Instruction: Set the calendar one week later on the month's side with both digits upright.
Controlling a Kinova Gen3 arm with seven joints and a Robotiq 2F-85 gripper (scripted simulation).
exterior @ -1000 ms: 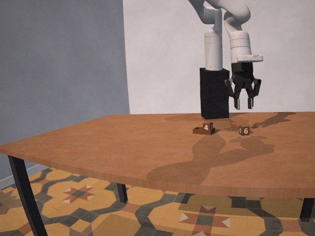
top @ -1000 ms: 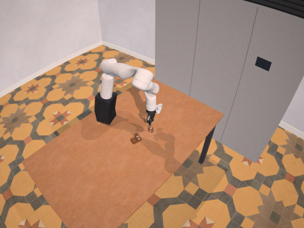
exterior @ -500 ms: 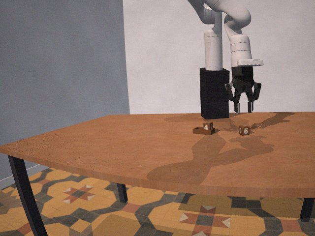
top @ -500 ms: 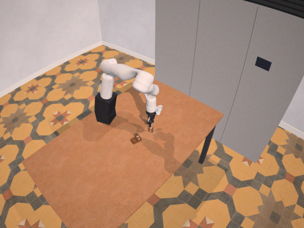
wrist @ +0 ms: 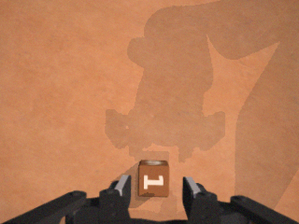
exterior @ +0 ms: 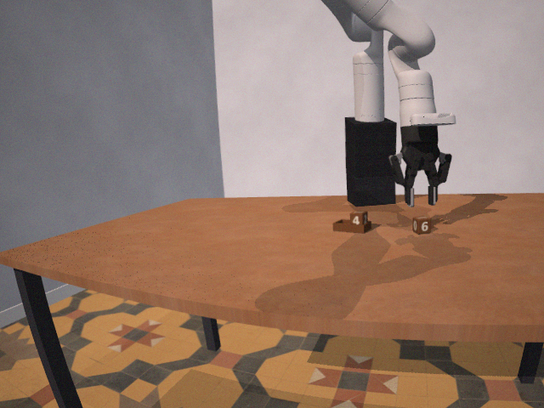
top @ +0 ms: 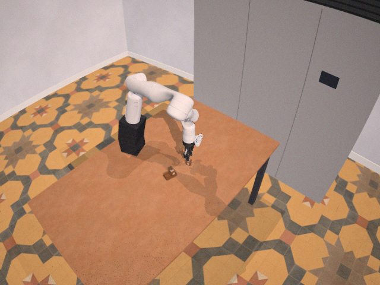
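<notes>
Taking the tray (top: 168, 176) (exterior: 344, 227) as our landmark, we see one cube (top: 171, 171) (exterior: 358, 218) standing in it, a 4 facing the exterior view. The loose cube (top: 187, 162) (exterior: 422, 225) (wrist: 153, 179) sits on the surface (top: 122, 214) (exterior: 219, 258) (wrist: 61, 93) apart from the tray, showing 0 and 6 on its sides and 1 on top. Our fingers (top: 186, 159) (exterior: 422, 197) are about half open above that loose cube, gripping nothing.
</notes>
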